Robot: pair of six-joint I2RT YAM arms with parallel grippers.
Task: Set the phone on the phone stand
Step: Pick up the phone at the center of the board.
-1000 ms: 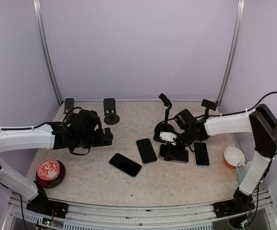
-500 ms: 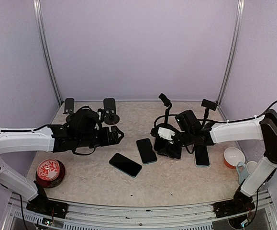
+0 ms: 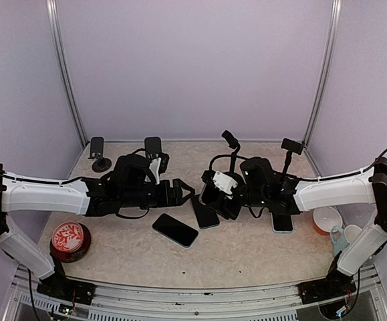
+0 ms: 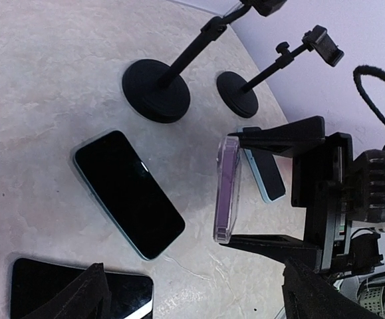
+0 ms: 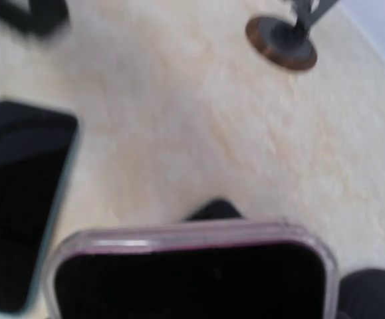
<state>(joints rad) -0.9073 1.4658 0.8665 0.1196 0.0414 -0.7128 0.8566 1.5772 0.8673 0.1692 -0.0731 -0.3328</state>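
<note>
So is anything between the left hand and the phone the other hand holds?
Nothing visible. The gap from the left hand to the clear purple-cased phone in the right hand is open air; a dark phone lies flat on the table below.

Closer together: left hand [image 3: 185, 190], right hand [image 3: 211, 195], phone [image 4: 227, 189]

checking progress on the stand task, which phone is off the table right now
The phone in the clear purple-tinted case, held on edge by the right gripper. The three other phones lie flat on the table.
</note>
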